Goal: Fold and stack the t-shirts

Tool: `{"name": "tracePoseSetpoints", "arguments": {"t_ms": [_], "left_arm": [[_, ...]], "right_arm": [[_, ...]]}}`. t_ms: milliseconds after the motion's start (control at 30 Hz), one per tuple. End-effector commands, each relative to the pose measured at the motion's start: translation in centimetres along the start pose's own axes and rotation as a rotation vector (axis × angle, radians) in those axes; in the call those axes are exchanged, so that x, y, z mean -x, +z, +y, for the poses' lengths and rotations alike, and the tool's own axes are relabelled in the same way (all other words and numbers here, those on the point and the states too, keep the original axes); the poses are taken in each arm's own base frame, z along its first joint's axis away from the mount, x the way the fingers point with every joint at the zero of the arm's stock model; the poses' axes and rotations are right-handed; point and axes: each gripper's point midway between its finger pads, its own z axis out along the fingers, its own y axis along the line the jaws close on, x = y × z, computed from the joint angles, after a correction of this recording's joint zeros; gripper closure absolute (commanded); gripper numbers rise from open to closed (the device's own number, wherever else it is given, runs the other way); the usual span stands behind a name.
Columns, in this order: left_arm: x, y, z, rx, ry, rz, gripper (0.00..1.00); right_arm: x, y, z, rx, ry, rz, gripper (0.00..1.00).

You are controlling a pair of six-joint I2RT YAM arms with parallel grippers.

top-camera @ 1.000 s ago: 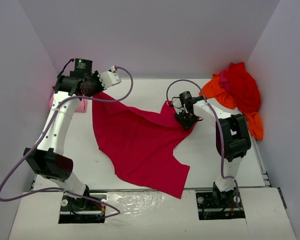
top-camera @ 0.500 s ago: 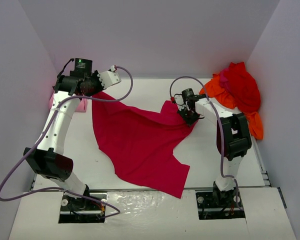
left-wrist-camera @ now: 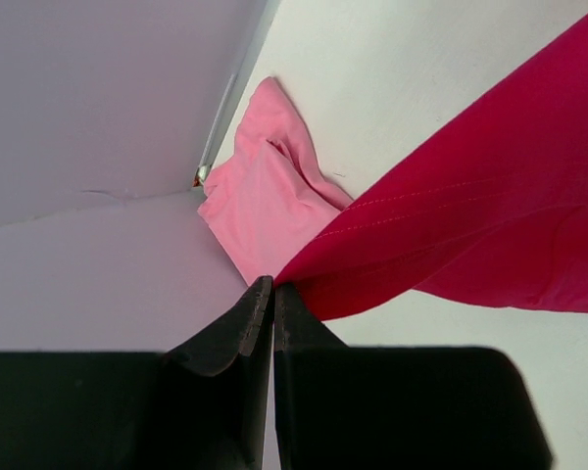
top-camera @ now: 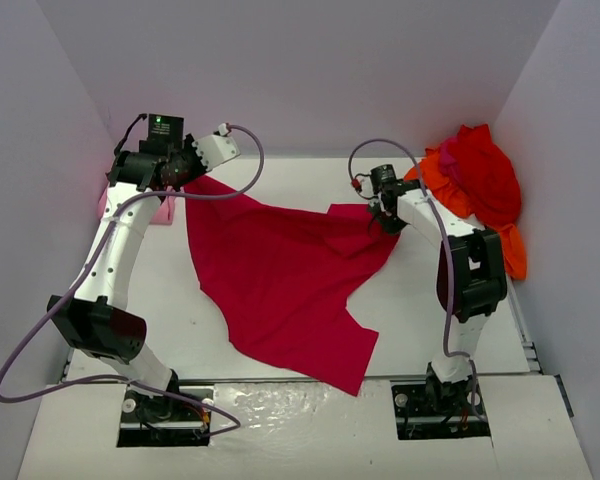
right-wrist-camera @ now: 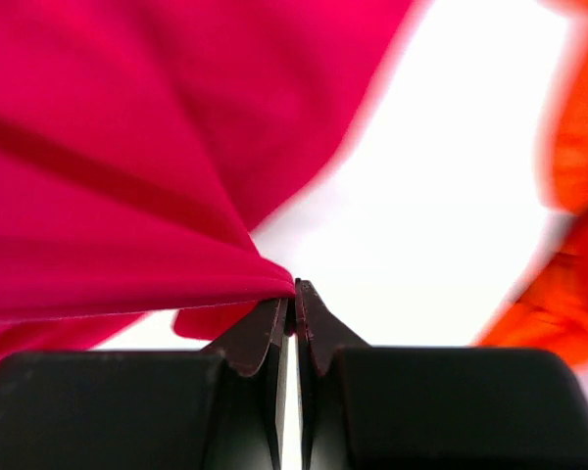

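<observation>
Across the middle of the counter (top-camera: 300, 178) the crimson shirt (top-camera: 280, 280) lies opened out, its far edge drawn between the two hands. Its near corner reaches almost to the front edge, between the arm bases. The cloth is creased and uneven, with a notch cut into its right side.

At the far left corner of the shirt, the left hand (top-camera: 187, 178) is pinched tight on the cloth. In the left wrist view the dark fingers (left-wrist-camera: 245, 328) meet with no gap, and a stitched edge of the crimson shirt (left-wrist-camera: 451, 235) runs out from between their tips. At the far right corner, the right hand (top-camera: 388, 218) is likewise clamped on the fabric. In the right wrist view the tips of the right hand (right-wrist-camera: 294, 289) are pressed together on a gathered point of the crimson shirt (right-wrist-camera: 127, 196), which fans away to the left.

Beyond the left hand, a pink shirt (top-camera: 163, 209) sits in a heap against the left wall (top-camera: 40, 150), in the far left corner of the counter; the left wrist view shows it (left-wrist-camera: 269, 201) just behind the pinched edge. In the far right corner a red shirt (top-camera: 485, 170) lies bunched on top of an orange shirt (top-camera: 435, 185), both against the right wall and close to the right hand. The orange shirt (right-wrist-camera: 568, 196) appears blurred at the right edge of the right wrist view.
</observation>
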Motion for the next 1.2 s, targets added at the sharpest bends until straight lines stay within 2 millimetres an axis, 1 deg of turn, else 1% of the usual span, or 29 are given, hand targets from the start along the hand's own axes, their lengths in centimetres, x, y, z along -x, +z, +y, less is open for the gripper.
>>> {"name": "tracePoseSetpoints", "arguments": {"t_ms": [0,33,100,200,233,267,300,333,367,400,433,467,500,533,600,633,700,733,767,833,900,933,967,1000,1033,1067,1167], "left_arm": [[1.2,-4.4,6.7,0.285,-0.113,-0.069,1.00],[1.2,-5.5,7.9,0.337,-0.146,-0.084,1.00],[1.8,-8.1,9.8,0.423,-0.208,-0.127,1.00],[3.2,-12.8,11.8,0.513,-0.297,-0.217,1.00],[3.7,-14.4,12.2,0.533,-0.318,-0.253,1.00],[4.4,-16.6,12.6,0.552,-0.340,-0.303,1.00],[5.2,-19.3,12.9,0.573,-0.362,-0.360,1.00],[5.8,-21.9,13.3,0.600,-0.383,-0.415,1.00],[5.9,-23.4,13.5,0.622,-0.395,-0.438,1.00],[6.0,-25.3,13.4,0.633,-0.400,-0.463,1.00],[6.1,-26.7,13.2,0.641,-0.408,-0.484,1.00],[6.1,-28.5,12.9,0.651,-0.418,-0.513,1.00],[6.1,-30.4,12.4,0.663,-0.429,-0.547,1.00],[6.0,-31.4,12.2,0.668,-0.440,-0.563,1.00],[6.0,-33.9,11.5,0.679,-0.451,-0.615,1.00],[5.9,-34.9,11.2,0.686,-0.458,-0.631,1.00],[5.4,-36.8,10.6,0.705,-0.460,-0.650,1.00],[5.3,-37.7,10.4,0.717,-0.450,-0.657,1.00],[5.2,-38.4,10.1,0.721,-0.444,-0.663,1.00],[5.2,-41.3,9.2,0.740,-0.432,-0.717,1.00],[5.2,-43.0,8.3,0.743,-0.417,-0.752,1.00],[5.0,-43.2,7.9,0.737,-0.422,-0.753,1.00],[4.9,-44.5,7.2,0.745,-0.412,-0.777,1.00],[4.7,-45.1,6.9,0.750,-0.405,-0.784,1.00],[4.2,-46.2,6.2,0.765,-0.407,-0.791,1.00],[4.0,-46.4,5.8,0.765,-0.402,-0.788,1.00],[2.8,-46.7,4.1,0.744,-0.402,-0.759,1.00]], "right_arm": [[4.9,-9.7,-9.7,-0.334,0.091,-0.236,1.00],[5.8,-11.0,-10.9,-0.370,0.102,-0.279,1.00],[7.6,-15.7,-14.0,-0.479,0.162,-0.408,1.00],[9.2,-22.3,-17.5,-0.595,0.215,-0.578,1.00],[9.4,-24.2,-18.3,-0.630,0.236,-0.628,1.00],[9.3,-27.3,-19.2,-0.672,0.263,-0.703,1.00],[9.0,-30.7,-20.1,-0.713,0.296,-0.789,1.00],[9.1,-32.6,-20.7,-0.739,0.331,-0.850,1.00],[8.4,-35.2,-21.0,-0.752,0.357,-0.910,1.00],[8.2,-35.7,-20.8,-0.732,0.357,-0.917,1.00],[7.7,-37.5,-20.8,-0.728,0.376,-0.953,1.00],[7.1,-38.5,-20.6,-0.718,0.375,-0.970,1.00],[6.6,-39.0,-20.2,-0.704,0.364,-0.974,1.00],[6.3,-39.6,-20.0,-0.692,0.364,-0.990,1.00],[5.2,-41.8,-19.7,-0.679,0.374,-1.035,1.00],[4.6,-43.0,-19.6,-0.670,0.384,-1.062,1.00],[3.5,-44.7,-19.2,-0.649,0.378,-1.094,1.00],[3.1,-46.2,-19.2,-0.646,0.391,-1.125,1.00],[2.6,-46.5,-19.1,-0.640,0.399,-1.131,1.00],[1.5,-48.5,-18.6,-0.617,0.383,-1.156,1.00],[0.8,-50.5,-18.2,-0.602,0.377,-1.204,1.00],[0.6,-50.9,-18.0,-0.595,0.375,-1.207,1.00],[0.0,-51.1,-17.7,-0.587,0.371,-1.199,1.00],[-0.6,-51.7,-17.7,-0.592,0.376,-1.205,1.00],[-1.4,-51.9,-17.4,-0.589,0.377,-1.194,1.00],[-2.1,-52.2,-17.0,-0.588,0.370,-1.196,1.00],[-3.8,-51.5,-15.7,-0.553,0.356,-1.160,1.00]]}}
